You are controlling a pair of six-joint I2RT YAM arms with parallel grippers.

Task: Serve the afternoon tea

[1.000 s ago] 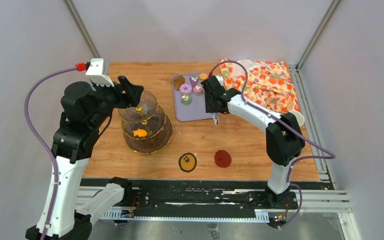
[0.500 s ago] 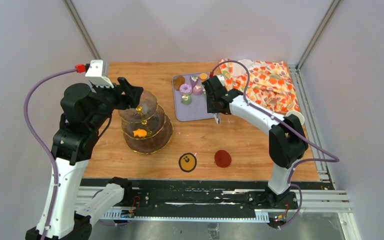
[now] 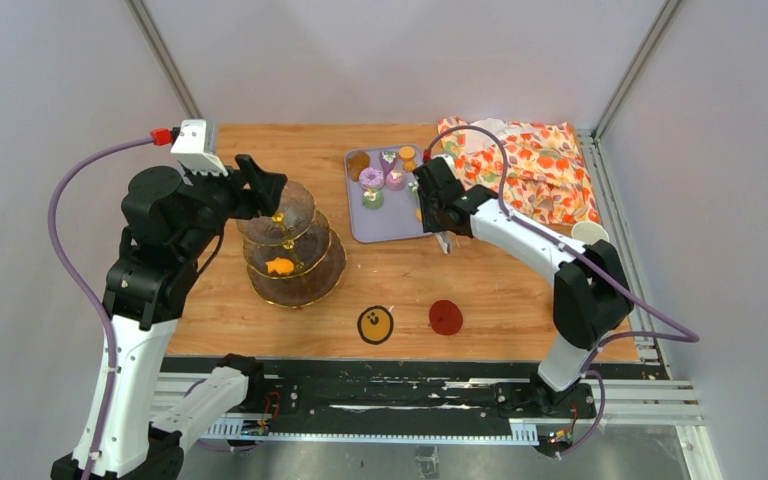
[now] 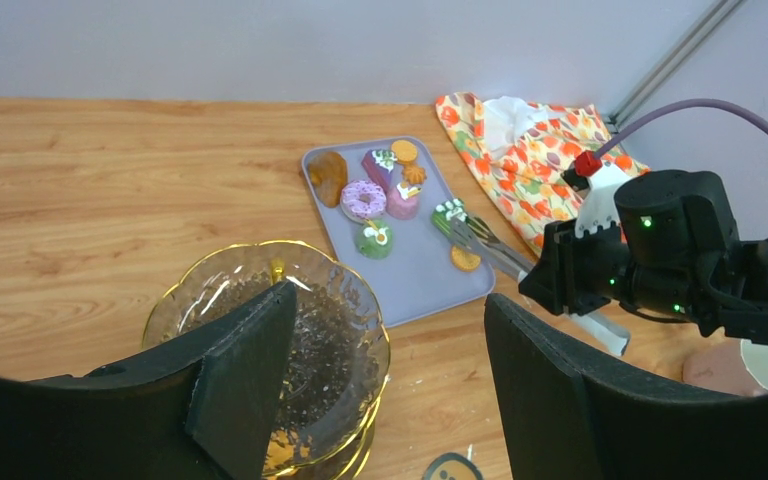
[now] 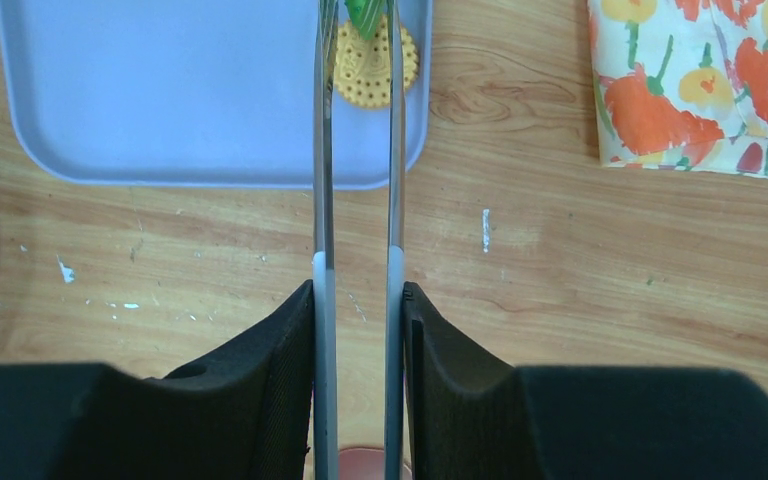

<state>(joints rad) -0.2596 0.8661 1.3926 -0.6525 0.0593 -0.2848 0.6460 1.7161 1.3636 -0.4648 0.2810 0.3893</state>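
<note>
Wooden worktop (image 3: 260,150), light grain, scuffed; plain pale grey walls (image 3: 390,50) on three sides; aluminium corner posts (image 3: 162,55); even light.

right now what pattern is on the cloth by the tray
The cloth is cream with orange and yellow flowers, clearest in the right wrist view.

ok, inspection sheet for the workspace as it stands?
Surface: wooden table, white flecks.
Job's things: stand at left, orange biscuit on a lower tier; pastries on the tray; one mug at right.
Clutter: floral cloth; yellow disc, red disc; tongs.
Claws: left claw open, empty, above the stand; right claw shut on tongs, tips at the green-topped pastry.
Cables: purple cables, one per arm, looping free.
Surroundings: grey walls, metal posts.
</note>
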